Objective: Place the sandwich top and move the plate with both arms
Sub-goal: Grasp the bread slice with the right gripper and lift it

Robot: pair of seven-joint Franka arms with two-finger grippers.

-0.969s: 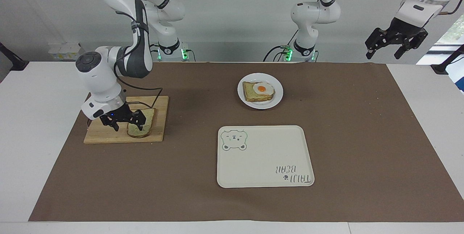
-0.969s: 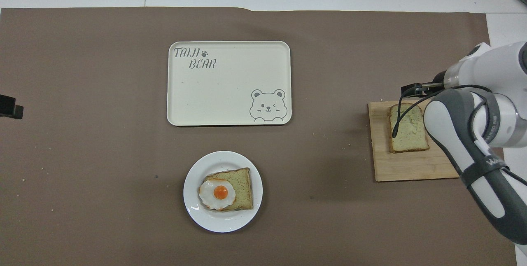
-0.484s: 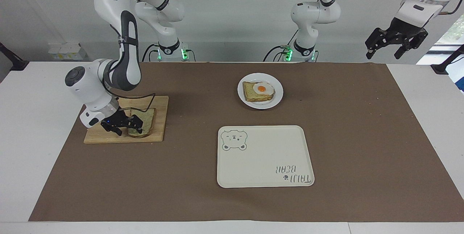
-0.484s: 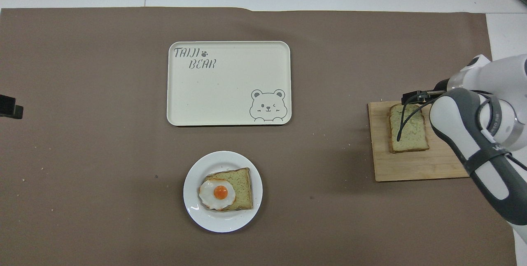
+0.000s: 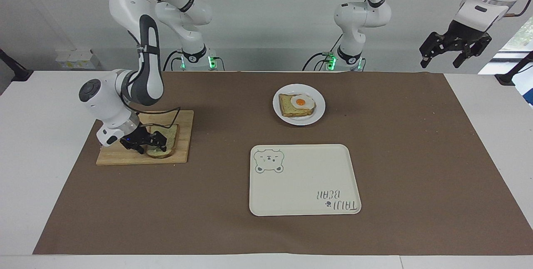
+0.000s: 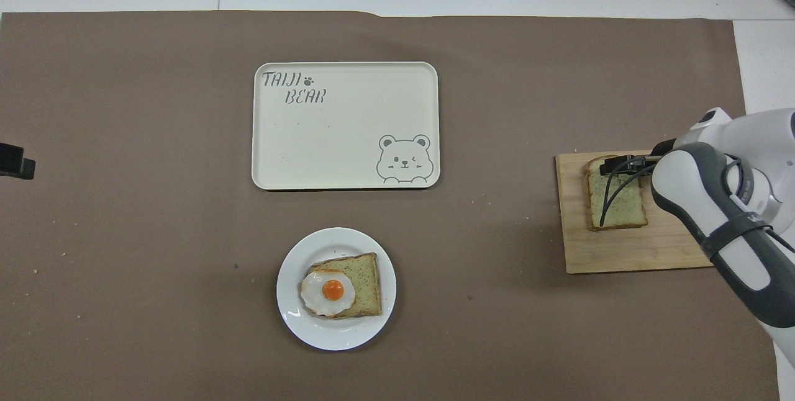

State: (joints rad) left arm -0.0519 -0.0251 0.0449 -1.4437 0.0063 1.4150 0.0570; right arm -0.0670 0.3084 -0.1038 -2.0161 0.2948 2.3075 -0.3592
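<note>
Bread was the business of this moment: I had the right gripper (image 5: 146, 143) down at the wooden cutting board (image 5: 183, 135) toward the right arm's end of the table, set against the sandwich top (image 5: 167, 138), the pale speckled slice that lay flat on that board. The slice sat directly at the gripper's fingertips, and from the overhead view the gripper (image 6: 621, 164) covered the crust end farther from the robots (image 6: 615, 202). The fingers were still wide open and had not yet closed on the bread. Well apart from that gripper, toward the middle of the table, sat the plate (image 5: 318, 113), round and white, bearing a toasted slice with a fried egg (image 5: 302, 103); past the plate from the robots lay a cream tray with a bear drawing (image 5: 304, 179). The left gripper (image 5: 454, 50) waited high in the air over the left arm's end of the table, its fingers spread and holding nothing. I judged this to be the first step, the pickup of the top slice, with nothing yet placed. The next move, as I saw it, called for a sure grip on the slice, a clean lift off the board, and a carry across to the plate.
</note>
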